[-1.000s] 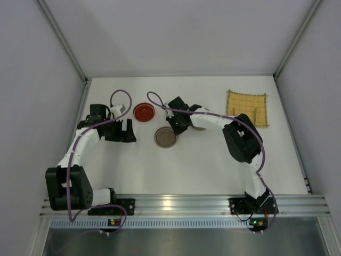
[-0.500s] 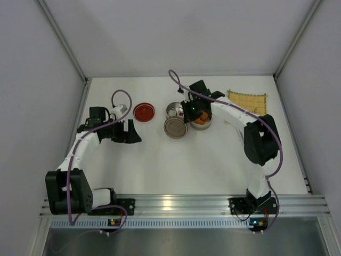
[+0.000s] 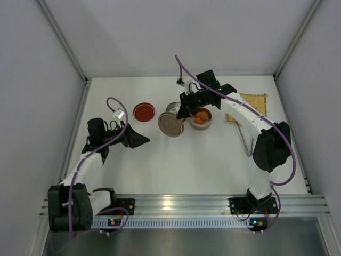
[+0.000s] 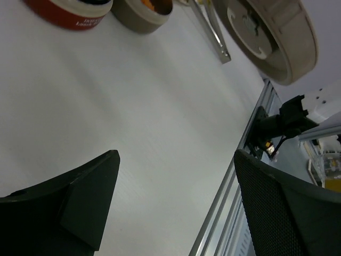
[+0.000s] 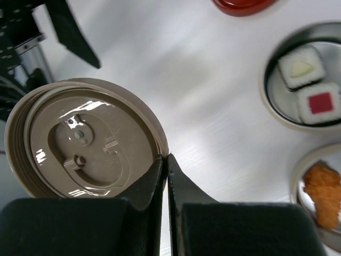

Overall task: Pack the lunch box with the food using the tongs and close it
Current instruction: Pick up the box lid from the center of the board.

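White tabletop (image 3: 160,165), grey walls on three sides. At your left, the left gripper (image 4: 176,202) stands wide and holds nothing. Next comes a red lid (image 3: 144,112), then the right gripper (image 5: 164,169), pinched tight on the rim of the brown lid (image 5: 80,144). Only your right wrist view shows two rice rolls (image 5: 301,66) in their tin (image 5: 269,101). Orange pieces (image 3: 201,117) sit in the neighbouring tin (image 3: 210,123). Farthest right, the tongs (image 3: 244,137) lie flat, their long axis running from the yellow mat (image 3: 256,100) toward the near edge. You cannot tell which end is joined.
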Available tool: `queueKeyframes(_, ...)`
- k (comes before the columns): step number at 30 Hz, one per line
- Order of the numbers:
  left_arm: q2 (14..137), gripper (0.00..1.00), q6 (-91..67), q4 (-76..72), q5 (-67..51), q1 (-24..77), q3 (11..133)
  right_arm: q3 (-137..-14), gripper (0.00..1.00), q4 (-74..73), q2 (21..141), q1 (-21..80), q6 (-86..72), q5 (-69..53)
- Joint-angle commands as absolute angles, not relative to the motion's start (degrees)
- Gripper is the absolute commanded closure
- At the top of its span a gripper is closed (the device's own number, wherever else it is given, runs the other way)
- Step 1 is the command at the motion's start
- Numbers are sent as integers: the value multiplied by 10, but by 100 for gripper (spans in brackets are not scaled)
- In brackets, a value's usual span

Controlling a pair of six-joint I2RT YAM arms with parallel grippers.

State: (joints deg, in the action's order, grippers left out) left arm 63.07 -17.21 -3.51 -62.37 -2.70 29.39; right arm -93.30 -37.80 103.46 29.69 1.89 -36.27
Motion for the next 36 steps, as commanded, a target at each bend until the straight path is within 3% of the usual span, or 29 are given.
queueKeyframes(1, 648, 7, -313, -269, -682, -29, 296, -968, 100, -405, 1020, 292, 24, -503)
queueKeyframes(4, 629, 9, -340, -337, -661, -26, 294, -962, 100, -406, 1018, 291, 18, -551)
queueKeyframes(8, 564, 11, -193, -245, -630, -5, 316, -955, 100, -410, 1026, 292, 10, -584)
queueKeyframes(14, 443, 11, 325, 66, -625, -4, 357, -956, 100, -468, 1047, 292, 41, -589)
queueKeyframes(22, 416, 8, 661, 328, -678, -4, 445, -933, 100, -507, 1049, 298, 69, -584)
queueKeyframes(25, 446, 7, 790, 413, -683, 47, 490, -931, 100, -524, 1048, 305, 81, -583)
queueKeyframes(29, 473, 7, 766, 423, -651, 110, 511, -931, 100, -544, 1053, 319, 99, -582)
queueKeyframes(36, 477, 7, 672, 307, -599, 193, 497, -939, 100, -569, 1065, 342, 125, -590)
